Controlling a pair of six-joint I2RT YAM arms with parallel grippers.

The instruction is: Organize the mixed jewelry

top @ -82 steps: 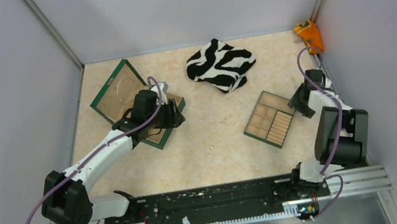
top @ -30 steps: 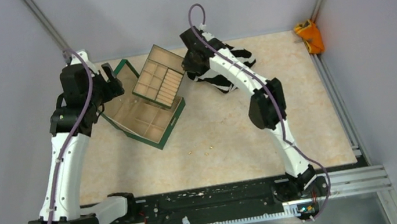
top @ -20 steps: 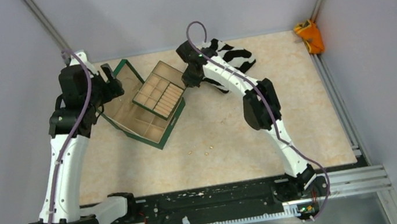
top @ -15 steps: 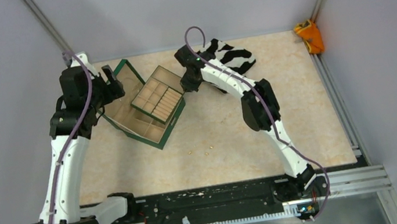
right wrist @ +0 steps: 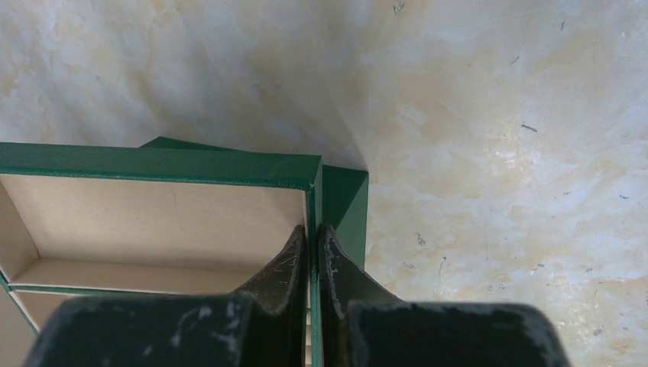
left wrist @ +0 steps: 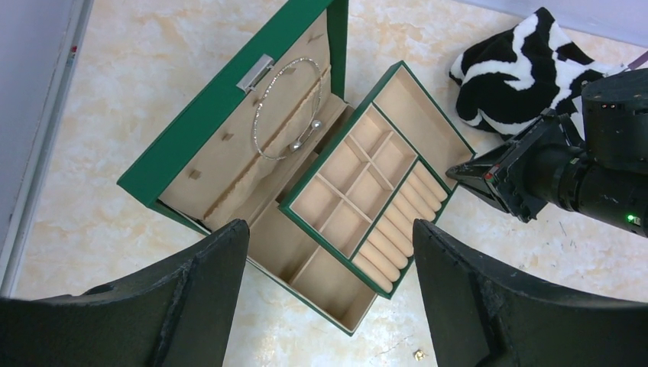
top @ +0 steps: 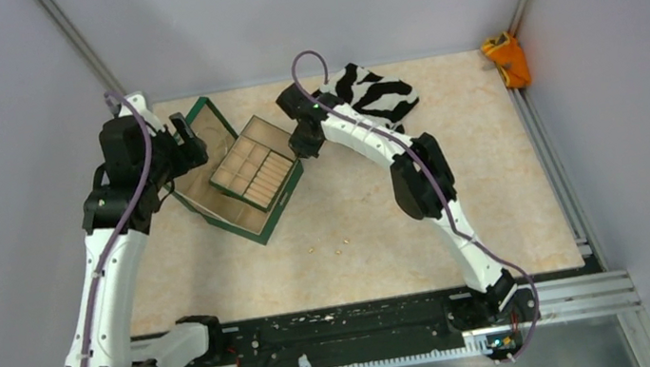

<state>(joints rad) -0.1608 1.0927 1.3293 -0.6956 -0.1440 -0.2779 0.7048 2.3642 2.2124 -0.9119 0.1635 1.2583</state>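
I see right gripper [right wrist: 313, 229] clamped on rim of green tan-lined compartment tray [right wrist: 153, 162]; left gripper [left wrist: 328, 229] wide open, empty.

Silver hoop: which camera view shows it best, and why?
Left wrist view: the hoop lies whole inside the open box lid. The top view leaves it too small to make out; the right wrist view misses it.

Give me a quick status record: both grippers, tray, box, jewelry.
right gripper: shut on the tray wall, near a corner
left gripper: open, empty, above the box
tray: askew over the open box's base; seating unclear
hoop: lying inside the box lid
gold specks: loose on the table, nearer the arms' bases
zebra cloth: far side of table
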